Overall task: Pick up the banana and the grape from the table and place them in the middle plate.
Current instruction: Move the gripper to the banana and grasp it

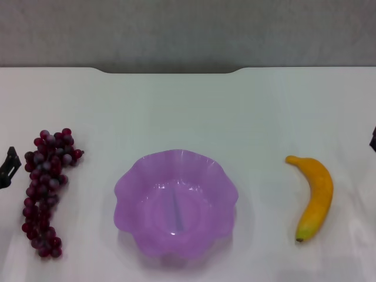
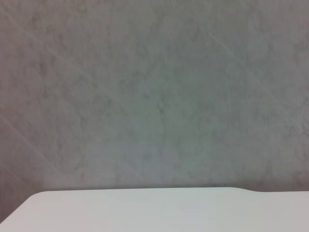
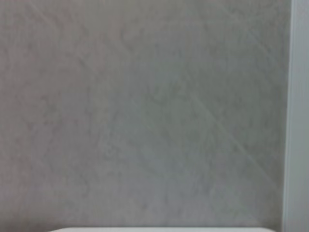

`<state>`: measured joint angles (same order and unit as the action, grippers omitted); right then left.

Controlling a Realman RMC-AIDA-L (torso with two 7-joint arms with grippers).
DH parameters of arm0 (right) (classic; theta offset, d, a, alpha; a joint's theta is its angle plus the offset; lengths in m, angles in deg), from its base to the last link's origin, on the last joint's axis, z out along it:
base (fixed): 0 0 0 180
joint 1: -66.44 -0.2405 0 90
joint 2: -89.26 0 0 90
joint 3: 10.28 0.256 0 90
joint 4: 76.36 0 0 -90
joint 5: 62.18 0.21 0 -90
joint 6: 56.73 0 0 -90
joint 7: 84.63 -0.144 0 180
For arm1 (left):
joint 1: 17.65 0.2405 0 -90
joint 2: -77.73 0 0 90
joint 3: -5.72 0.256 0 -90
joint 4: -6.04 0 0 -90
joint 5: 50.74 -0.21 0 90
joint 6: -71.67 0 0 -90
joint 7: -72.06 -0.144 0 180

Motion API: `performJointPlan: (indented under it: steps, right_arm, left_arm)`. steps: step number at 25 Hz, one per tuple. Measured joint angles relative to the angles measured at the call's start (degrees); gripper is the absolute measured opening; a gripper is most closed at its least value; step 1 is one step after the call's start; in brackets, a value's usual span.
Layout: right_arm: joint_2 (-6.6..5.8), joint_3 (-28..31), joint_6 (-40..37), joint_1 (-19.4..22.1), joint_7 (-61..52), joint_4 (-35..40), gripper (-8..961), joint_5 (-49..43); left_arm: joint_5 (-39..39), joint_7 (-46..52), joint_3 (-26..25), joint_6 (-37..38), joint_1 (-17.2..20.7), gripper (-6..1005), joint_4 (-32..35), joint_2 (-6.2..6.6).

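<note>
In the head view the purple scalloped middle plate (image 1: 176,202) sits empty at the centre front of the white table (image 1: 188,106). The grape bunch (image 1: 46,188), dark red-purple, lies to its left. The yellow-orange banana (image 1: 314,197) lies to its right, its greenish tip toward the front. Only a dark tip of my left gripper (image 1: 8,166) shows at the left edge, just left of the grapes. A dark sliver of my right gripper (image 1: 373,139) shows at the right edge, beyond the banana. Both wrist views show only the grey wall and a strip of table edge (image 2: 145,210).
A dark notch (image 1: 170,69) cuts into the table's far edge. A grey wall (image 1: 188,29) stands behind the table. A pale vertical strip (image 3: 297,116) runs along one side of the right wrist view.
</note>
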<state>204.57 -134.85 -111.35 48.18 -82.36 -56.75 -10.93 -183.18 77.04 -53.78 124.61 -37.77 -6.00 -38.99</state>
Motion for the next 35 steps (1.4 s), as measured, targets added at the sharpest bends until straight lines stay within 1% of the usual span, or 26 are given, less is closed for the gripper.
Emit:
performJointPlan:
  steps: [3, 7, 14, 18, 22, 32, 35]
  right_arm:
    - [-0.11, -0.8, 1.89, -0.18, -2.61, -0.01, 897, -0.01]
    - [-0.43, -1.0, 7.17, -1.08, -6.48, -0.14, 901, -0.32]
    - [-0.62, -1.03, 17.05, -4.49, -7.67, -0.62, 898, -4.43]
    - [-0.61, -1.05, 20.68, -6.27, -7.69, -0.57, 896, -7.31]
    - [-0.53, -1.04, 23.07, -7.2, -7.68, -0.19, 894, -9.37]
    - [-0.4, -1.1, 23.86, -7.28, -7.66, -0.4, 887, -9.58]
    - [-0.33, -2.04, 25.02, -7.33, -7.61, -0.42, 885, -9.6]
  left_arm:
    - [0.0, -0.01, 0.06, -0.02, -0.01, 899, 0.0, 0.0]
    - [-0.02, -0.04, 0.13, -0.03, 0.01, 898, 0.0, 0.0]
    - [-0.46, -0.06, 0.38, -0.05, 0.01, 897, -0.12, -0.07]
    - [-0.55, -0.06, 0.45, -0.58, -0.1, 896, -0.26, -0.09]
    - [-0.63, -0.06, 0.53, -0.64, -0.12, 896, -0.27, -0.09]
    - [-0.63, -0.06, 0.52, -0.65, -0.1, 896, -0.21, -0.09]
    - [-0.63, -0.06, 0.52, -0.65, -0.09, 896, -0.25, -0.09]
